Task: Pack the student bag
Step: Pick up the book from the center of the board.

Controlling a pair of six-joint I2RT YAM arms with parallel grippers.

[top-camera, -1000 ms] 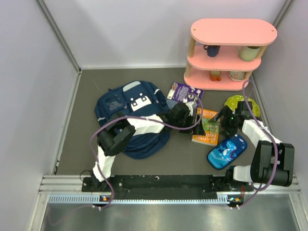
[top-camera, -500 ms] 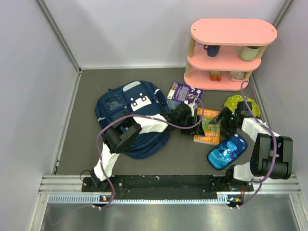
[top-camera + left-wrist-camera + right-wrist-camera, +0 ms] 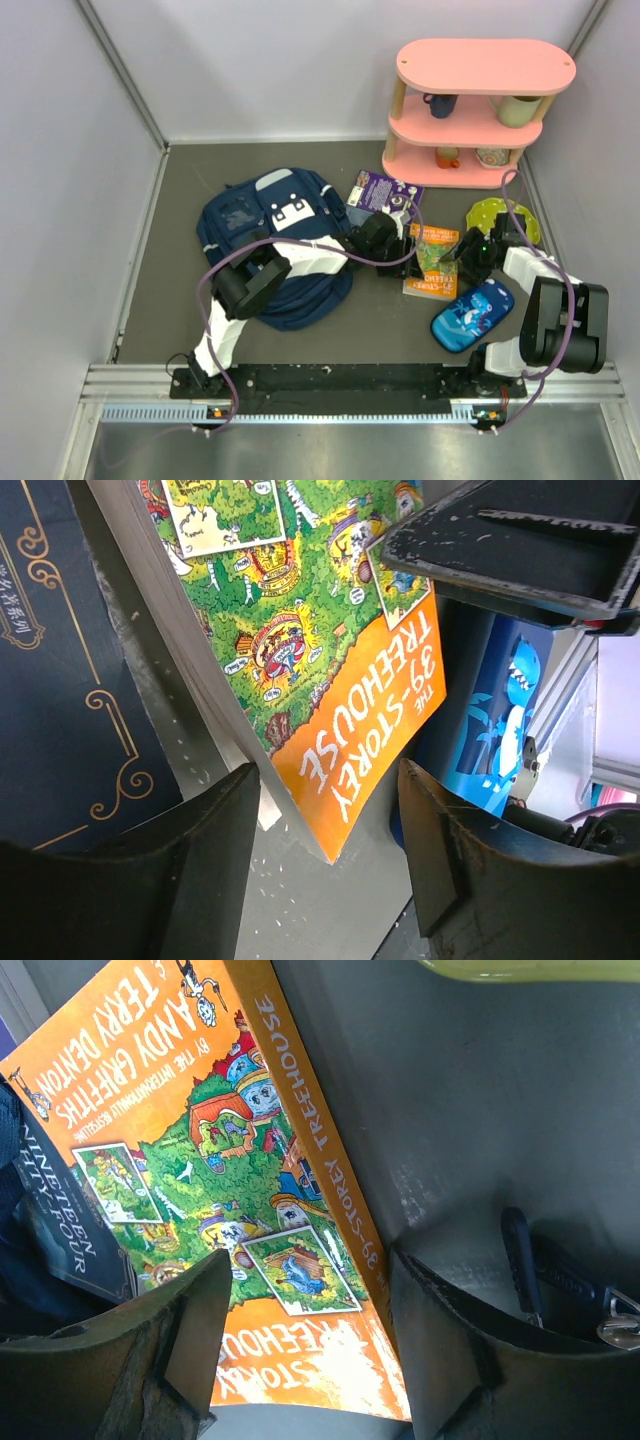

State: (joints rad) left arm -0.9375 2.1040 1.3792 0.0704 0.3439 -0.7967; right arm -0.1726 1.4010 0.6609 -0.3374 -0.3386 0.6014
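1. The left pincer [image 3: 388, 247] is partly open and holds nothing. A corner of the book [image 3: 432, 268] sits between its fingers [image 3: 200, 860], with a gap on one side.
2. The right pincer [image 3: 462, 258] is also partly open and empty. The book's spine runs between its fingers [image 3: 450, 1350].
3. The book lies on the surface [image 3: 180, 300], between the two pincers.
4. The bag [image 3: 250, 215] lies behind the left pincer, partly under its arm, well apart from the right pincer.
5. A blue case [image 3: 472, 315] lies near the right pincer.

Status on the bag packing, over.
Left gripper and right gripper both open, straddling opposite edges of the treehouse book. Student bag lies left, neither gripper on it. Book overlaps a dark navy book; pencil case close by.
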